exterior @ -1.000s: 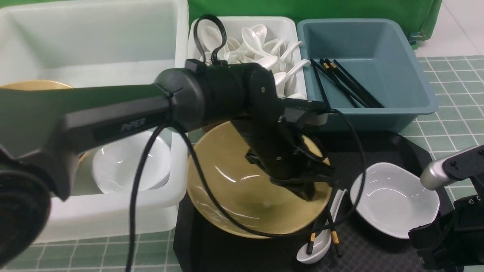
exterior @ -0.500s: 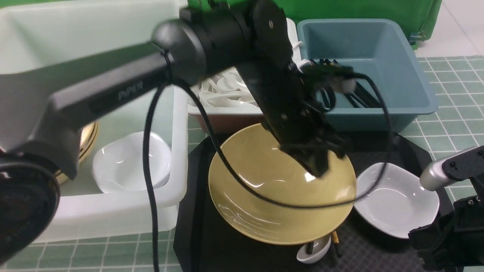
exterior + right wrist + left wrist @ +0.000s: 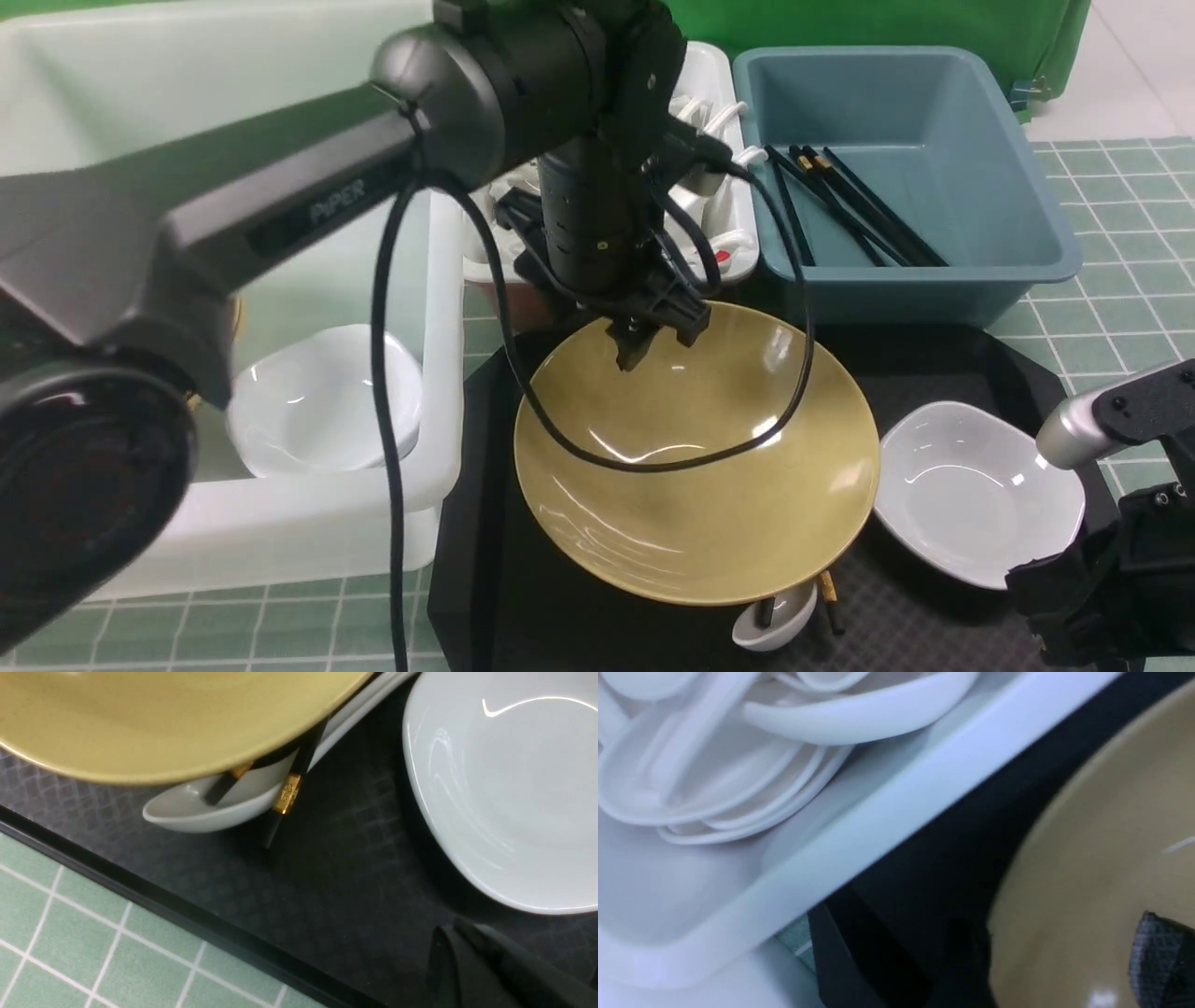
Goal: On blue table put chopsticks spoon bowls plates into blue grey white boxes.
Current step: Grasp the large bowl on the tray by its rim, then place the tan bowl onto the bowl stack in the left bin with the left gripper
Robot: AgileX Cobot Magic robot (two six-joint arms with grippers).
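A tan bowl sits on the black tray, covering most of a white spoon and two chopsticks. They show at its near edge in the right wrist view: spoon, chopsticks. A white plate lies right of the bowl. My left gripper is open over the bowl's far rim, one finger inside, the other outside. My right gripper is shut and empty, low by the plate's near edge.
The black tray lies on the blue table. Behind it stand the blue-grey box with several chopsticks and the small white box full of spoons. The large white box on the left holds a plate and a tan bowl.
The bowl slid right and settled flat, covering more of the spoon and chopsticks. My left gripper rose off the bowl's right side and swung back to its far rim. The right arm stayed still.
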